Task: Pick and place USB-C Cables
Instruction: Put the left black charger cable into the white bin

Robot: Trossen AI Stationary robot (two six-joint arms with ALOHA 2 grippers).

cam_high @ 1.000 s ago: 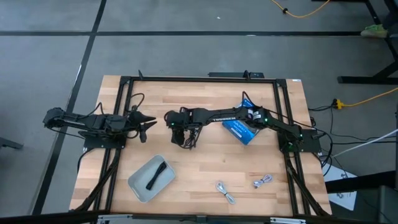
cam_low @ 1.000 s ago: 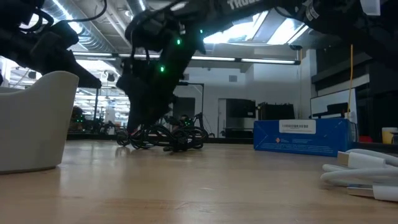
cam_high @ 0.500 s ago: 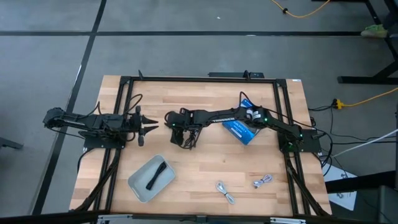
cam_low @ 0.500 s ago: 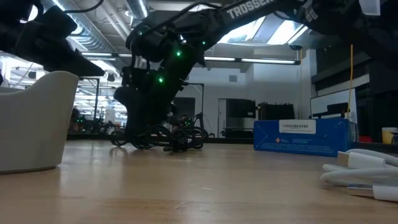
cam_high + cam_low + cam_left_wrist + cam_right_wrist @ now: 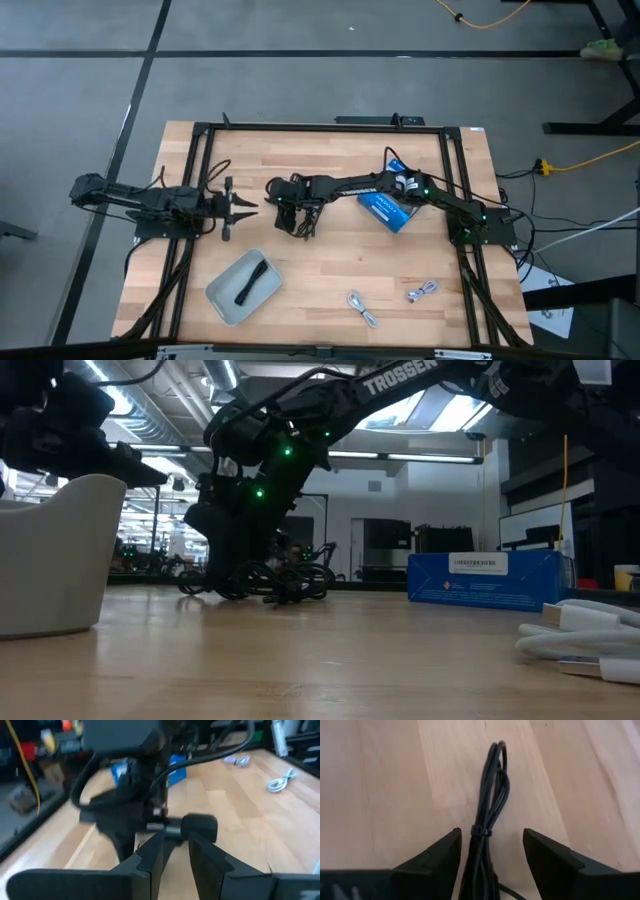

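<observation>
A heap of black USB-C cables [image 5: 308,224] lies on the wood near the table's middle and shows in the low view [image 5: 290,584]. My right gripper [image 5: 292,218] is open and reaches down over it. In the right wrist view one tied black bundle [image 5: 489,805] runs between its fingers [image 5: 492,837]. Another black cable [image 5: 250,283] lies in the grey tray [image 5: 222,300]. Two silvery cables [image 5: 363,308], [image 5: 422,292] lie near the table's near edge. My left gripper [image 5: 250,208] hovers left of the heap, with a narrow gap between its fingers [image 5: 175,840]. My right gripper comes from above, pointing down, its fingers across the black bundle near its tie band [image 5: 479,831]. The bundle lies flat on the table close to one finger [image 5: 440,855]. Whether that finger touches it, I cannot tell.
A blue box [image 5: 385,210] lies under the right arm, right of the heap, and shows in the low view [image 5: 482,580]. The tray's pale wall [image 5: 50,560] stands at the near left. A black frame [image 5: 300,128] borders the table.
My left gripper has turned about its wrist and shifted slightly toward the table's near edge. My right gripper has sunk a little onto the black cables, which have stayed in place.
</observation>
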